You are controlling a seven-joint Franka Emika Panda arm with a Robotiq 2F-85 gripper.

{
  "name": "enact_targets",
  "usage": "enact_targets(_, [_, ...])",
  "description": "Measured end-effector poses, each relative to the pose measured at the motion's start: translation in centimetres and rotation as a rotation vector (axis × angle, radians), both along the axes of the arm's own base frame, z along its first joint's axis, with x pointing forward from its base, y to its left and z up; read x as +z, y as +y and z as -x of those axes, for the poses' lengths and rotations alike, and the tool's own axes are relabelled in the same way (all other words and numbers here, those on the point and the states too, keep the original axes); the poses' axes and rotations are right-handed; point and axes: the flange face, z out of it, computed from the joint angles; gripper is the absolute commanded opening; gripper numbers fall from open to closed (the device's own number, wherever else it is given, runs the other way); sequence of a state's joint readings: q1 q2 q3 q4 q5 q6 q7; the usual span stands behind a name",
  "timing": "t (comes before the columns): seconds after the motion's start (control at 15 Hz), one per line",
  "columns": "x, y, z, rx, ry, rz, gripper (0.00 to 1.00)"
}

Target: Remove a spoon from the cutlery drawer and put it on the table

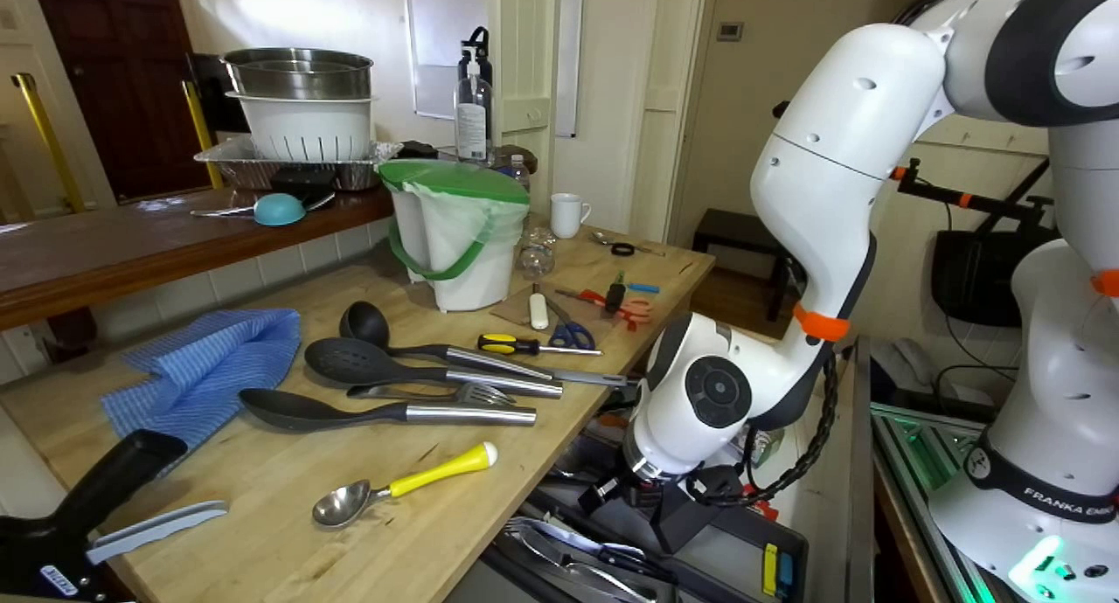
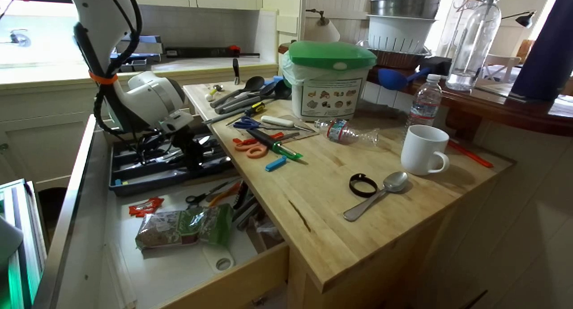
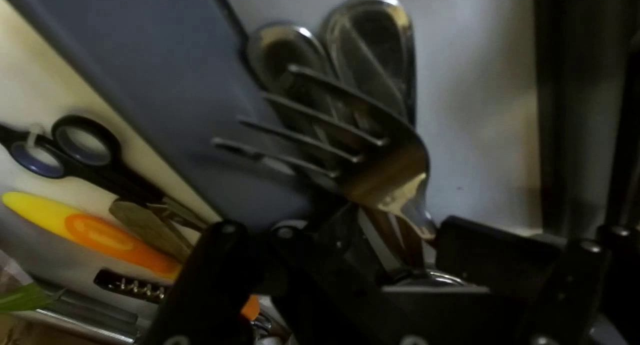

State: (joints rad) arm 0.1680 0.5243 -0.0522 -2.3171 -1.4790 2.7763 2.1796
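Observation:
The cutlery drawer (image 2: pixel 237 277) is pulled out beside the table (image 2: pixel 313 165). A dark cutlery tray (image 2: pixel 147 179) crammed with metal utensils sits in it. My gripper (image 3: pixel 400 230) is down inside the tray, also seen in both exterior views (image 1: pixel 634 516) (image 2: pixel 191 154). Its fingers are apart. A metal fork (image 3: pixel 390 180) lies in front of them, its neck close to the right finger. Two rounded metal cutlery ends (image 3: pixel 372 55) lie under the fork; I cannot tell whether they belong to spoons. More cutlery shows between the fingers, partly hidden. A metal spoon (image 2: pixel 376 197) lies on the table.
Dark ladles and serving spoons (image 1: pixel 393 415), a yellow-handled scoop (image 1: pixel 402 485), scissors (image 2: pixel 255 150) and a white mug (image 2: pixel 423 150) are on the table. A green-lidded bucket (image 2: pixel 331 80) stands behind. A green packet (image 2: pixel 186 226) lies in the drawer.

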Motion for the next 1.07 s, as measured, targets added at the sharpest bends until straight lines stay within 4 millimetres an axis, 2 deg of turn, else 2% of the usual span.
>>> enact_targets(0.07, [0.1, -0.2, -0.1, 0.0, 0.001, 0.001, 0.58])
enact_targets(0.27, [0.0, -0.3, -0.6, 0.005, 0.018, 0.001, 0.81])
enact_targets(0.47, [-0.6, 0.3, -1.4, 0.027, 0.041, 0.0, 0.89])
enact_targets(0.53, [-0.8, 0.5, -1.6, 0.036, 0.05, 0.001, 0.96])
enact_targets(0.6, [-1.1, 0.6, -1.9, 0.044, 0.062, 0.001, 0.92])
enact_targets(0.67, [-1.4, 0.6, -2.1, 0.05, 0.078, 0.004, 0.66])
enact_targets(0.8, [-1.7, 0.6, -2.7, 0.06, 0.113, 0.009, 0.64])
enact_targets(1.07, [-1.1, 1.0, -3.4, 0.067, 0.158, 0.026, 0.34])
